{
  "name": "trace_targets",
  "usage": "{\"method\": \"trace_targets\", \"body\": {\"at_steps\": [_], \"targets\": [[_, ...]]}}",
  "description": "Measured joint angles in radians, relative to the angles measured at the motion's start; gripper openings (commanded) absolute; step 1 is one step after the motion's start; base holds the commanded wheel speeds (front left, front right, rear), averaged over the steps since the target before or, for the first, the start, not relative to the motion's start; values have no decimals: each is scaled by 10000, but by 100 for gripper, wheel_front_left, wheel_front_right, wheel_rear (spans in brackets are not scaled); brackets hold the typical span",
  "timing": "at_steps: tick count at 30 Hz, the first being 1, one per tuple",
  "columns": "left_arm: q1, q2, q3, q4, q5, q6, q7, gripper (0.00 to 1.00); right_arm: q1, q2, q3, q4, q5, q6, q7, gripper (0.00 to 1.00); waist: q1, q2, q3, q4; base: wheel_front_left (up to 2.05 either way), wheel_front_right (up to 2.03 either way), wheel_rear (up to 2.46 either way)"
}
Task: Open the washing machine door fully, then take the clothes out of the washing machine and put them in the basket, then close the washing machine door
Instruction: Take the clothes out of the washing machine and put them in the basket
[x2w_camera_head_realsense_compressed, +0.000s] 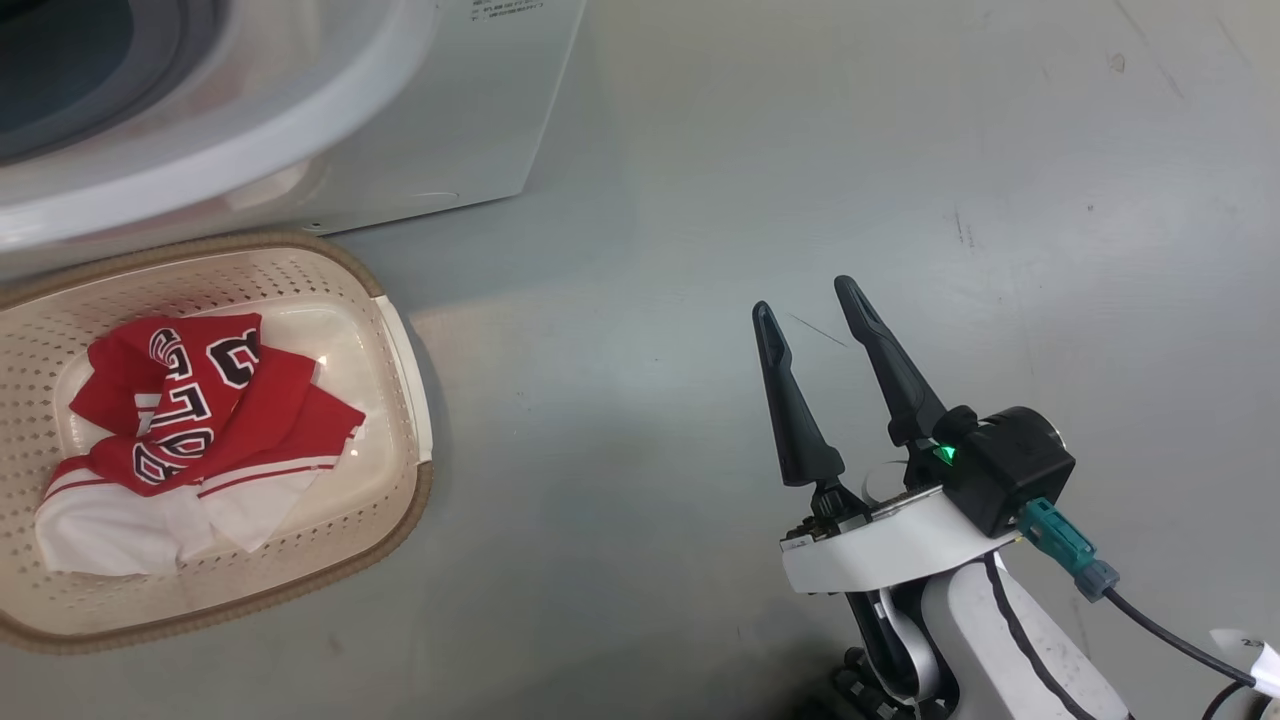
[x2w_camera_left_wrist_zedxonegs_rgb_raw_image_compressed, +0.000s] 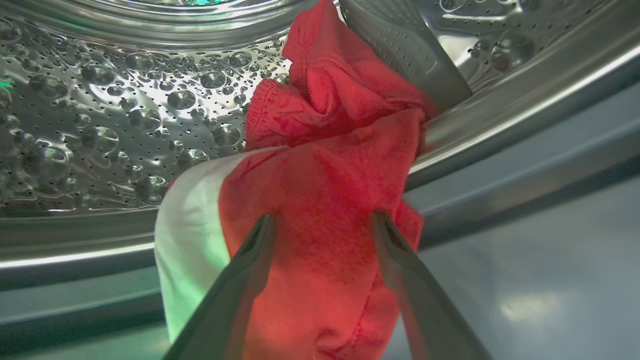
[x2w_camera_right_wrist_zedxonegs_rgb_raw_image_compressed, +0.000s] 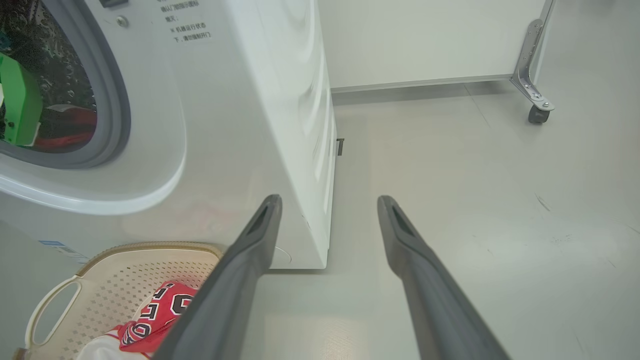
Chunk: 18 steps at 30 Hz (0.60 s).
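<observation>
In the left wrist view my left gripper (x2w_camera_left_wrist_zedxonegs_rgb_raw_image_compressed: 324, 217) is open inside the washing machine's steel drum (x2w_camera_left_wrist_zedxonegs_rgb_raw_image_compressed: 100, 100). Its fingers stand on either side of a red garment with a white band (x2w_camera_left_wrist_zedxonegs_rgb_raw_image_compressed: 325, 165), which drapes over the drum's lip. The white washing machine (x2w_camera_head_realsense_compressed: 450, 100) stands at the upper left of the head view, and its door is out of view. Below it, the cream basket (x2w_camera_head_realsense_compressed: 330, 540) holds a red jersey with black-and-white lettering and white fabric (x2w_camera_head_realsense_compressed: 200, 400). My right gripper (x2w_camera_head_realsense_compressed: 803, 298) hovers open and empty over the floor, to the right of the basket.
The right wrist view has the machine's side (x2w_camera_right_wrist_zedxonegs_rgb_raw_image_compressed: 250, 100), the basket's handle (x2w_camera_right_wrist_zedxonegs_rgb_raw_image_compressed: 50, 305) and the jersey (x2w_camera_right_wrist_zedxonegs_rgb_raw_image_compressed: 160, 315). A white panel on a metal bracket with a caster (x2w_camera_right_wrist_zedxonegs_rgb_raw_image_compressed: 537, 114) stands at the far right. Bare grey floor (x2w_camera_head_realsense_compressed: 900, 150) lies right of the machine.
</observation>
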Motion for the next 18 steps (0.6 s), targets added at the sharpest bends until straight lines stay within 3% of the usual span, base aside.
{"method": "trace_targets", "body": {"at_steps": [18], "targets": [[-715, 219, -272, 470, 504, -77, 357, 100, -1, 4, -224, 2, 0, 0, 0, 100, 0, 0, 136, -70, 0, 0, 0]]}}
